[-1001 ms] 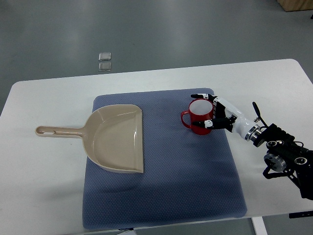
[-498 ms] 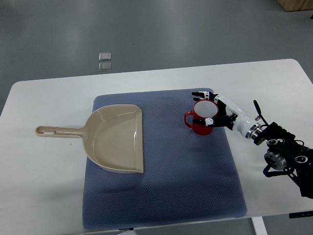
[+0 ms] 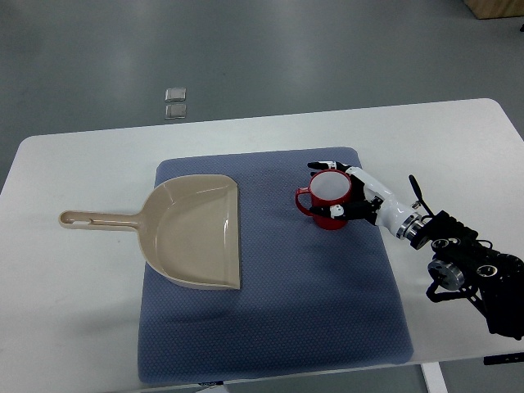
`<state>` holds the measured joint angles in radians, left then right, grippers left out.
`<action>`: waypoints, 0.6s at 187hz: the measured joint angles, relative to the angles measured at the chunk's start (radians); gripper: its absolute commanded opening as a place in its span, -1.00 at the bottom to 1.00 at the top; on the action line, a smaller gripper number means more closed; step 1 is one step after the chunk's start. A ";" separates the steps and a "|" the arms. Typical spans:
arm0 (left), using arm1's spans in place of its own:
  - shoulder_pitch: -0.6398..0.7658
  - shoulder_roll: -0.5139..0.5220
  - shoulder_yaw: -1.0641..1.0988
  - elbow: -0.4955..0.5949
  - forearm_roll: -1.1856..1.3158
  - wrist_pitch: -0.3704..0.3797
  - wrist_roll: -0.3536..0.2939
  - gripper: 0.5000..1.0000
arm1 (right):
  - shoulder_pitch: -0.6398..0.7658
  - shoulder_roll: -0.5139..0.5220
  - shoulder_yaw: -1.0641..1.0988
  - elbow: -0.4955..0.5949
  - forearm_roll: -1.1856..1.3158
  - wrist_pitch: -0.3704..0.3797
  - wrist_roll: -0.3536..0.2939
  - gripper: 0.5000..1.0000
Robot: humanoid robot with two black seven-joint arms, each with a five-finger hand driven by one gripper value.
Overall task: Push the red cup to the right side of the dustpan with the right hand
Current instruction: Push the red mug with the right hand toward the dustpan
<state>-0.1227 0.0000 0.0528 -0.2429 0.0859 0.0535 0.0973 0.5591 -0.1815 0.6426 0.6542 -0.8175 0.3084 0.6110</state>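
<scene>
I see my right hand wrapped around the red cup, which stands upright, well right of the dustpan.

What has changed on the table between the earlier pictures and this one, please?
The red ceramic cup has slid a little to the picture's left, toward the beige plastic dustpan, after first drifting slightly right. The right hand moved with it, its fingers still curved around the cup's right side. The dustpan, the blue mat and the white table stayed put.
</scene>
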 measured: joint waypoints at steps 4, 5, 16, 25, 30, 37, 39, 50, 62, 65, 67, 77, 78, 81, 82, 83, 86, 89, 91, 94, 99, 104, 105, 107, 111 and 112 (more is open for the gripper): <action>0.000 0.000 0.000 0.001 0.000 0.000 0.000 1.00 | 0.000 0.001 0.000 -0.002 0.000 0.000 0.000 0.73; 0.000 0.000 0.000 0.001 0.000 0.000 0.000 1.00 | 0.001 0.001 0.000 -0.003 0.000 0.000 0.000 0.73; 0.000 0.000 -0.001 0.001 0.000 0.000 0.000 1.00 | 0.002 0.002 0.000 -0.007 0.000 0.000 0.000 0.73; 0.000 0.000 -0.001 0.000 0.000 0.000 -0.001 1.00 | 0.002 0.003 0.000 -0.009 0.000 0.000 0.000 0.73; 0.000 0.000 0.000 0.000 0.000 0.000 -0.001 1.00 | 0.002 0.003 0.000 -0.009 0.001 0.000 0.000 0.73; 0.000 0.000 0.000 0.000 0.000 0.000 -0.001 1.00 | 0.002 0.004 0.000 -0.009 0.001 0.000 0.000 0.73; 0.000 0.000 0.000 -0.001 0.000 0.000 -0.001 1.00 | 0.002 0.005 0.000 -0.009 0.002 0.000 0.000 0.73; 0.000 0.000 0.001 -0.001 0.000 0.000 -0.001 1.00 | 0.002 0.008 0.001 -0.009 0.003 0.000 0.000 0.73; 0.000 0.000 0.002 -0.001 0.000 0.000 -0.001 1.00 | 0.002 0.016 0.001 -0.009 0.003 0.000 0.000 0.73; 0.000 0.000 0.002 -0.001 0.000 0.000 -0.001 1.00 | 0.002 0.019 0.001 -0.009 0.003 0.000 0.000 0.73; 0.000 0.000 0.002 -0.001 0.000 0.000 -0.001 1.00 | 0.002 0.020 0.001 -0.009 0.002 0.000 0.000 0.73; 0.000 0.000 0.001 -0.001 0.000 0.000 -0.001 1.00 | 0.000 0.027 0.000 -0.009 -0.001 -0.001 0.000 0.73; 0.000 0.000 0.001 -0.001 0.000 0.000 -0.001 1.00 | 0.000 0.028 0.000 -0.009 -0.001 -0.001 0.000 0.73; 0.000 0.000 0.001 -0.001 0.000 0.000 -0.001 1.00 | -0.001 0.030 0.000 -0.009 -0.003 -0.001 0.000 0.73; 0.000 0.000 0.001 -0.001 0.000 0.000 -0.001 1.00 | -0.001 0.031 0.000 -0.009 -0.003 -0.001 0.000 0.73; 0.000 0.000 0.001 -0.001 0.000 0.000 -0.001 1.00 | -0.001 0.032 0.000 -0.009 -0.004 -0.001 0.000 0.73; 0.000 0.000 0.000 -0.001 0.000 0.000 -0.001 1.00 | -0.002 0.036 -0.001 -0.009 -0.005 -0.002 0.000 0.73; 0.000 0.000 0.000 -0.001 0.000 0.000 -0.001 1.00 | -0.003 0.039 -0.001 -0.009 -0.006 -0.002 0.000 0.73; 0.000 0.000 0.000 -0.001 0.000 0.000 -0.001 1.00 | -0.004 0.041 -0.001 -0.009 -0.007 -0.002 0.000 0.73; 0.000 0.000 0.000 -0.001 0.000 0.000 -0.001 1.00 | -0.004 0.043 -0.001 -0.008 -0.007 -0.002 0.000 0.73; 0.000 0.000 0.000 -0.001 0.000 0.000 -0.001 1.00 | -0.005 0.047 -0.001 -0.008 -0.009 -0.003 0.000 0.73; 0.000 0.000 0.000 -0.001 0.000 0.000 -0.001 1.00 | -0.006 0.051 -0.002 -0.008 -0.009 -0.003 0.000 0.73; 0.000 0.000 0.000 -0.001 0.000 0.000 -0.001 1.00 | -0.006 0.051 -0.002 -0.008 -0.010 -0.003 0.000 0.73; 0.000 0.000 0.000 -0.001 0.000 0.000 -0.001 1.00 | -0.006 0.052 -0.002 -0.008 -0.010 -0.003 0.000 0.73; 0.000 0.000 0.000 -0.001 0.000 0.000 -0.001 1.00 | -0.006 0.056 -0.002 -0.008 -0.010 -0.003 0.000 0.72; 0.000 0.000 0.000 -0.001 0.000 0.000 -0.001 1.00 | -0.006 0.057 -0.002 -0.008 -0.010 -0.003 0.000 0.72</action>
<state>-0.1227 0.0000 0.0523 -0.2439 0.0859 0.0535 0.0966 0.5527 -0.1249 0.6403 0.6466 -0.8278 0.3054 0.6110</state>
